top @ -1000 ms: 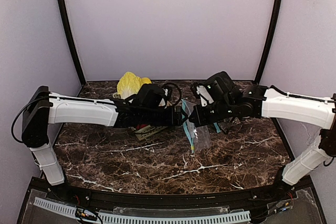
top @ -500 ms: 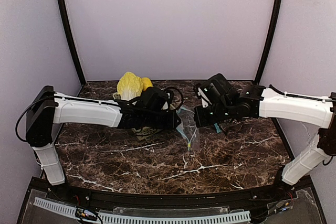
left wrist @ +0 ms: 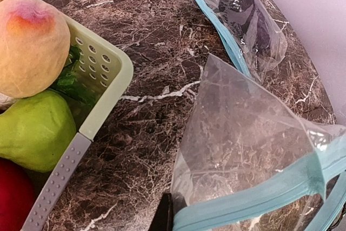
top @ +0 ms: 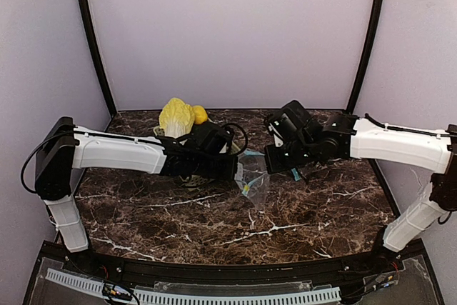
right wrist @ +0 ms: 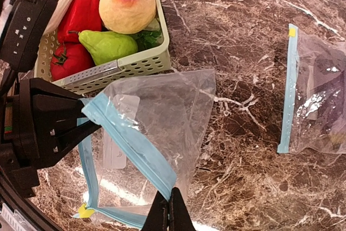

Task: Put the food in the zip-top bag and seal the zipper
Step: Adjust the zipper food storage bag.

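On the marble table point(top: 214, 226), just beside the basket point(right wrist: 140, 63), two arms hold an empty zip-top bag point(right wrist: 157, 112) by its blue zipper strip. The left gripper point(right wrist: 89, 125) is pinched tight on the end nearest the basket, and the right gripper point(right wrist: 170, 209) is clamped on the stretch farther from it. A second bag point(right wrist: 319, 96) lies well apart from the basket, beyond the held one. The peach point(right wrist: 127, 5) and the green fruit point(right wrist: 108, 44) sit inside the basket, not yet bagged, so most of the filling and the sealing appear left to do. Both wrist views show the dark eggplant point(left wrist: 246, 17) inside the second bag, though whether that zipper is shut cannot be told. The right wrist view and the overhead view show both grips at once. From overhead the left arm hides part of the basket's contents.
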Available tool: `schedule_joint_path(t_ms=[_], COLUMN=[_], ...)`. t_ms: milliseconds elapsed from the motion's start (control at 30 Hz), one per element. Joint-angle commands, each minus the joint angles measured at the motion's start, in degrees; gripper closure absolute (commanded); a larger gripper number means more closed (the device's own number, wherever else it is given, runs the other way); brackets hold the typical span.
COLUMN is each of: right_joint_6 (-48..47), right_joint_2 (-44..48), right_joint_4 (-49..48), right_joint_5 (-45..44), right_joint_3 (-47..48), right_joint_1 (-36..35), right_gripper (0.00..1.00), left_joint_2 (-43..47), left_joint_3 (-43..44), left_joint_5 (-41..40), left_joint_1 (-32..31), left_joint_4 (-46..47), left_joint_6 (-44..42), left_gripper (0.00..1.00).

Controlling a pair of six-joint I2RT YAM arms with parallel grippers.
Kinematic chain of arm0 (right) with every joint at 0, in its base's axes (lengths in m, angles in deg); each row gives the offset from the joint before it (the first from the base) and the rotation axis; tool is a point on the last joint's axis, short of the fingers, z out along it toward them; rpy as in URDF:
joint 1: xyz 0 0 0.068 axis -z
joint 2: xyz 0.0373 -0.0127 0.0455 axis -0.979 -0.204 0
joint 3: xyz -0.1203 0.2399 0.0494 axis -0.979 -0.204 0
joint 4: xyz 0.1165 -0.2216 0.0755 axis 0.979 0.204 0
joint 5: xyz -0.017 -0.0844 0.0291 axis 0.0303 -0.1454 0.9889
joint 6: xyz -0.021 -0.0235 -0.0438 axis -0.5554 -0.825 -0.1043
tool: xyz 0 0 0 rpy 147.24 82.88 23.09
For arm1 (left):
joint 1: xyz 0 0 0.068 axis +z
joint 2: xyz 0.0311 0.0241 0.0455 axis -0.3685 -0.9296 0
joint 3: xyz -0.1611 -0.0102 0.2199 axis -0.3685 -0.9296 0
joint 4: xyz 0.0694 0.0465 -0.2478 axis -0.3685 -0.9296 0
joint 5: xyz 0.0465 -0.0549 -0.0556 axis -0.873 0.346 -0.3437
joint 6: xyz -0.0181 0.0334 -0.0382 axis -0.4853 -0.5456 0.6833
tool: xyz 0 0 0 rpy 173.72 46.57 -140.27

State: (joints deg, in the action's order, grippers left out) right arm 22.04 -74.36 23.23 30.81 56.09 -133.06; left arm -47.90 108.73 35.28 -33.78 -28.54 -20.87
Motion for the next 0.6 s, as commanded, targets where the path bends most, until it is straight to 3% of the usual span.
schedule_joint_path(t_ms=[0,167,333,567], right_joint_6=[1.01,2.09,5.42,8.04], right_joint_2=[-2.08,-2.99,-4.39,-5.92], right_joint_4=[0.35,-2.05,-1.9,-0.53], right_joint_5=[2.83,4.96,4.36,1.58], right_joint_3=[1.01,-0.54,-0.89,-1.32], right_joint_1=[-0.29,-0.2,-0.19,-0.2], right_gripper=[1.0,0.97,0.64,0.54], left_joint_2=[0.27,0.89,2.92,6.2], left_joint_3=[-1.74,-4.04,-7.78,-11.96], left_joint_5=[1.33,5.47,7.77,7.86], left_joint_1=[0.22,0.25,0.26,0.13], left_joint_4=[-0.24,4.81,16.36,25.87], left_joint_6=[-1.51,2.09,10.82,17.06], left_gripper=[0.99,0.99,0.99,0.99])
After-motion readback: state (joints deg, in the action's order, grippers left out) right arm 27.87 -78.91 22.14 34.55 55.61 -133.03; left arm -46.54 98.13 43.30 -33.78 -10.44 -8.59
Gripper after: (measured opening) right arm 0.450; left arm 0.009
